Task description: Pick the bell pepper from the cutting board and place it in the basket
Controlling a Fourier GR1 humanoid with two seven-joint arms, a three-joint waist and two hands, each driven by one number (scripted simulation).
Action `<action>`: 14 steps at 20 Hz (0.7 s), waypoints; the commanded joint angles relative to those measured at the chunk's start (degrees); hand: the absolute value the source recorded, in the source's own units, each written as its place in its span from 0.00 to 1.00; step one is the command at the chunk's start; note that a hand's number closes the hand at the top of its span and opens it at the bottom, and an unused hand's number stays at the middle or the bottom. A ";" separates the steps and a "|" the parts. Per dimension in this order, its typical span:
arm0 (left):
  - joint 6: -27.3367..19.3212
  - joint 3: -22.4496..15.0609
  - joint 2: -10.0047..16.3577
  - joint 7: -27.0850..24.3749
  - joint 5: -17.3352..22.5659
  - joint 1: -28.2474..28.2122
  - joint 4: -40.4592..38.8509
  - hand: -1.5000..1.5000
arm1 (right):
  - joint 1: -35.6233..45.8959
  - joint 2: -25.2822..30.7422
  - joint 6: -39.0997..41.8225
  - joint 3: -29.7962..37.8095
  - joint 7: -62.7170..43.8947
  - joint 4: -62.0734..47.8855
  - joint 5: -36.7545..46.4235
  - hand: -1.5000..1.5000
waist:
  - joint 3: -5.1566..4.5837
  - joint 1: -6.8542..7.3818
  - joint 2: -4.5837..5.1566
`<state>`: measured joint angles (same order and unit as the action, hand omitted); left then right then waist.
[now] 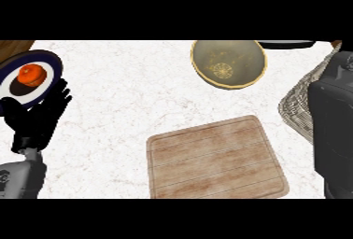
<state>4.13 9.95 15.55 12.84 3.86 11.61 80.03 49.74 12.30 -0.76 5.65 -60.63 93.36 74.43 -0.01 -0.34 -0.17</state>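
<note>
I am looking steeply down at a pale marble counter [124,93]. The left hand [38,116] is resting at the view's left edge, fingers straight and apart, holding nothing. Just beyond its fingertips, a blue-rimmed plate [53,63] is carrying a round orange item [31,74]. The right hand [334,123] is showing as a dark mass at the right edge, hanging over the wicker basket [296,107]; I cannot tell its grip. The wooden cutting board [217,161] is lying to its left, between the hands. I am not seeing the bell pepper.
</note>
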 commanded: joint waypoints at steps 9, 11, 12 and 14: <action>-0.94 -1.01 -2.34 -2.33 -1.67 -2.39 1.17 0.50 | -16.66 4.50 -2.58 9.51 8.55 8.17 -10.58 1.00 | 0.03 0.13 0.11; 0.79 -0.37 -0.14 4.10 0.06 -0.55 3.99 0.50 | -17.36 5.89 -3.03 11.13 8.82 8.19 -10.78 1.00 | 0.03 0.28 0.07; 0.23 0.74 0.44 3.99 0.12 1.45 1.58 0.50 | -21.33 4.92 -8.42 12.04 12.45 4.85 -11.19 1.00 | 0.05 0.20 0.19; 0.92 1.35 0.42 -0.26 -0.42 1.99 -3.13 0.50 | -21.56 6.64 -8.83 14.23 15.28 3.34 -14.48 1.00 | 0.02 0.16 0.21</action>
<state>4.50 10.39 15.48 13.85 3.41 12.66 79.64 32.02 17.49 -6.05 16.32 -50.04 98.05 64.20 0.02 -0.17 0.00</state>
